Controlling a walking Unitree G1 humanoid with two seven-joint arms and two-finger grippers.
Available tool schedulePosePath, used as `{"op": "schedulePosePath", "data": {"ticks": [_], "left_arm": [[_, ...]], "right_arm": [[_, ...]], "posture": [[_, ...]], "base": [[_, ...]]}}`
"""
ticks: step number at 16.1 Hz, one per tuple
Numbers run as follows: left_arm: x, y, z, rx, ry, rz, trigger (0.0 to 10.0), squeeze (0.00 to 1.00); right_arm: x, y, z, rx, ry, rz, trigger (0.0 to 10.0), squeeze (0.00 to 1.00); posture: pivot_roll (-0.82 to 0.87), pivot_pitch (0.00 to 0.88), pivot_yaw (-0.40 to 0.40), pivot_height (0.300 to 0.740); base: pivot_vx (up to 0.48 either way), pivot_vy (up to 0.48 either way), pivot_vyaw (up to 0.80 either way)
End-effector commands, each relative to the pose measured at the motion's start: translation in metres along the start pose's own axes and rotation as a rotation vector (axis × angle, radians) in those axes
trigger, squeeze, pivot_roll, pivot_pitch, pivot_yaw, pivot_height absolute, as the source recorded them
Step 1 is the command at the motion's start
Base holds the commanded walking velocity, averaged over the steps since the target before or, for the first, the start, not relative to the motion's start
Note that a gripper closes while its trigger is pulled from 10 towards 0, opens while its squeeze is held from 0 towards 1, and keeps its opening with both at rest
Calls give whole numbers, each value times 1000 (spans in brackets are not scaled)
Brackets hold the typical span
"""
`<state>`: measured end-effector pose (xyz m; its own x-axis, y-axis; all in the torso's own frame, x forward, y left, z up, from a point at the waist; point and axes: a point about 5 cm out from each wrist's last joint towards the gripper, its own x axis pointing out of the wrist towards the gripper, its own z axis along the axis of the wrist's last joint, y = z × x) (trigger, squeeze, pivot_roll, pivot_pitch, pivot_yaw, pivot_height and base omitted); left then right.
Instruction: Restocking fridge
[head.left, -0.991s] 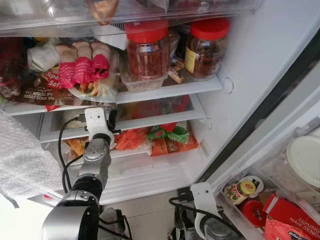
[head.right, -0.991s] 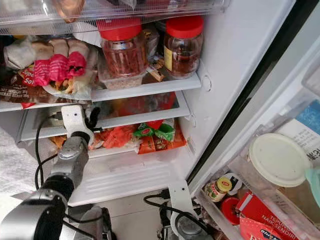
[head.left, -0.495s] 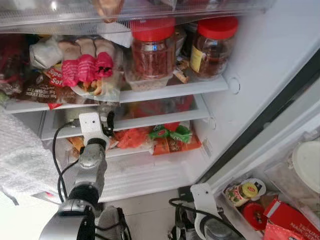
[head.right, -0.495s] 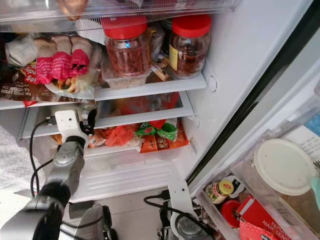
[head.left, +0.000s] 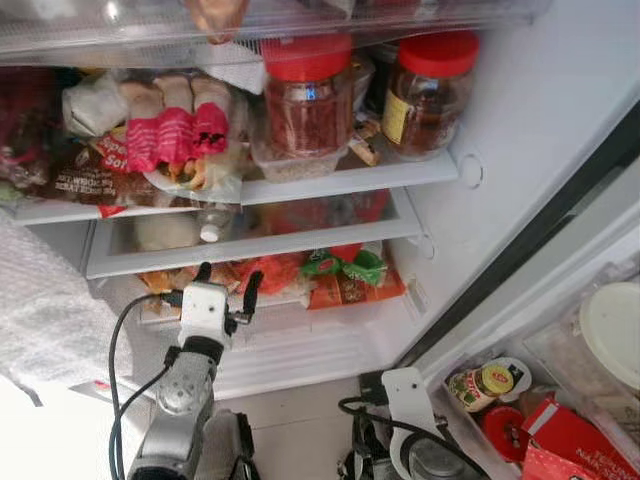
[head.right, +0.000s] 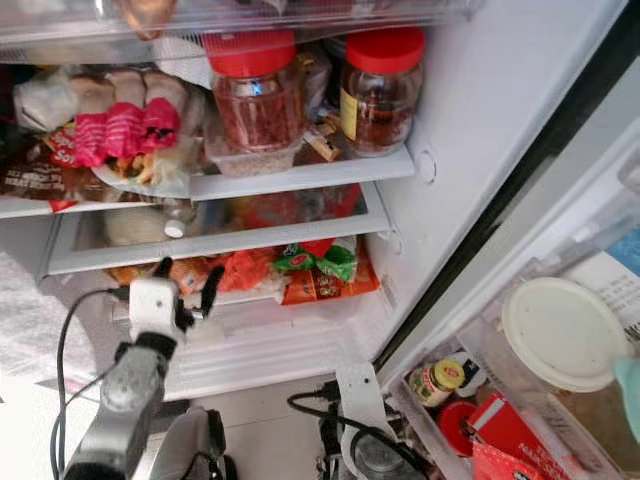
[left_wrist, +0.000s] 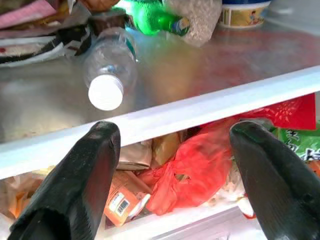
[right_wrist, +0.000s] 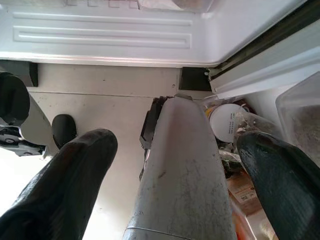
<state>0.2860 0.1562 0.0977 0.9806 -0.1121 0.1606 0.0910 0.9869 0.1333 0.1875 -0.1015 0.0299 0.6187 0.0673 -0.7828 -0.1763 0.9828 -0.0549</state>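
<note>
Open fridge, robot facing the shelves. A clear water bottle (left_wrist: 110, 65) with a white cap lies on its side on the glass shelf (head.left: 260, 240) under the jar shelf, cap toward the shelf's front lip, just beside a pale bundle. This looks like the item being stocked; it sits inside the fridge, free of any grip.

Left claw (head.left: 224, 290) is raised in front of the drawer level, just below that glass shelf. Fingers spread wide, released, nothing between them, touching nothing that I can make out. In the left wrist view the 2 black fingertips (left_wrist: 100, 150) frame the shelf's white front edge, with the red bag (left_wrist: 195, 170) and packets behind them.

Right claw (right_wrist: 175, 150) hangs low by the fridge base, fingers spread apart and empty, near the door bin with the small jar (head.left: 482, 381).

Judgement on the step: placement seems done, so the withdrawal is what counts.
- Draw the left arm straight back, fingers wide, clear of the shelf lip.
- Avoid brushing the cap; a bottle on its side could roll toward the edge.
- Check it lies settled before fetching the next item.
</note>
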Motion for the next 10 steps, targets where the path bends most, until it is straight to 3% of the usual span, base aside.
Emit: {"op": "schedulePosePath", "data": {"ticks": [1,5,10], "left_arm": [[-3,-2,3,20,-2,-18,10000,0],[-12,-5,-2,-32,49,-17,10000,0],[-12,-2,-4,-34,65,-6,10000,0]], "right_arm": [[-2,1,-2,1,0,-2,10000,0],[-3,-1,-4,-10,4,5,10000,0],[-3,-2,-6,-16,9,3,10000,0]], "posture": [[-123,183,-16,627],[-119,158,-20,627],[-132,135,-15,627]], "base": [[0,0,0],[0,0,0],[0,0,0]]}}
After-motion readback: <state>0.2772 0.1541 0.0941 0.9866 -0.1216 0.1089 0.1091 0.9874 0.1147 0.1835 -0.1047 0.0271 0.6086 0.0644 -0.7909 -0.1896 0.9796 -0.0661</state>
